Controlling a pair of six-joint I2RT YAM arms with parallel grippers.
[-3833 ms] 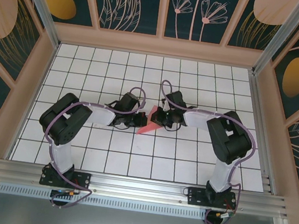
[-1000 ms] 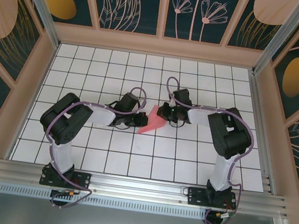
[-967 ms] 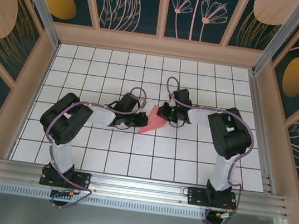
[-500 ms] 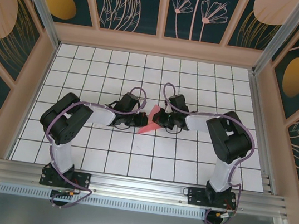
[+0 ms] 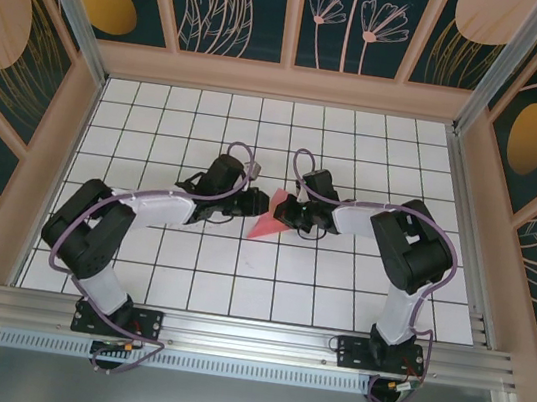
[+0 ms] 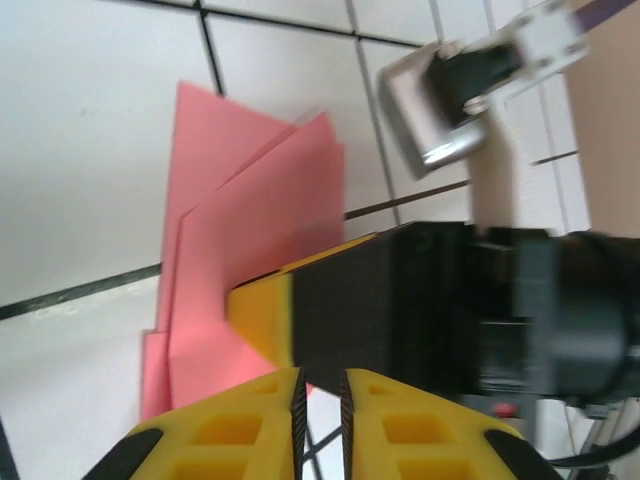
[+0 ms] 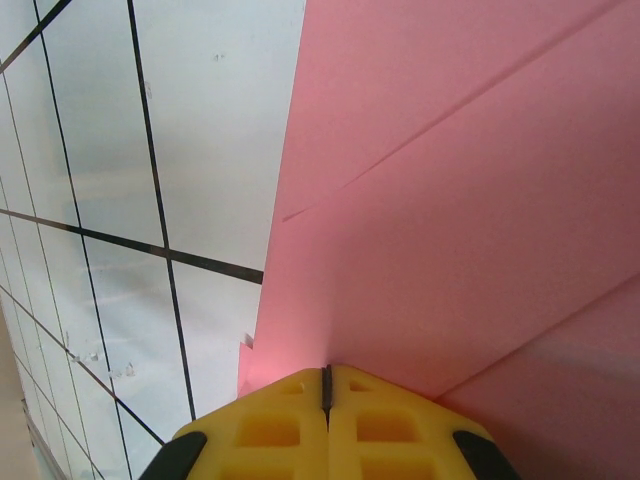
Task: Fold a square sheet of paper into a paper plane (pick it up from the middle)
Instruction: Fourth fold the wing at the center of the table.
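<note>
The pink sheet of paper [image 5: 266, 224] is folded to a layered pointed shape and rests mid-table with its tip toward the near left. My right gripper [image 5: 283, 211] is shut on the paper's right edge. In the right wrist view that gripper [image 7: 326, 385] pinches the paper [image 7: 450, 200] at a fold. My left gripper [image 5: 259, 203] sits just left of the paper's upper end. In the left wrist view the left gripper [image 6: 320, 400] stands open by a narrow gap, bare tile showing between its pads, and the paper [image 6: 250, 220] lies ahead under the right arm's fingers [image 6: 340, 310].
White gridded table [image 5: 189, 260] inside a walled cell with patterned panels. Both arms reach toward the middle, their wrists close together over the paper. An aluminium rail [image 5: 248, 335] runs along the near edge by the arm bases.
The left gripper has parted its jaws off the paper and shifted slightly away from the near edge, its arm swinging left. The right gripper keeps its hold in place.
</note>
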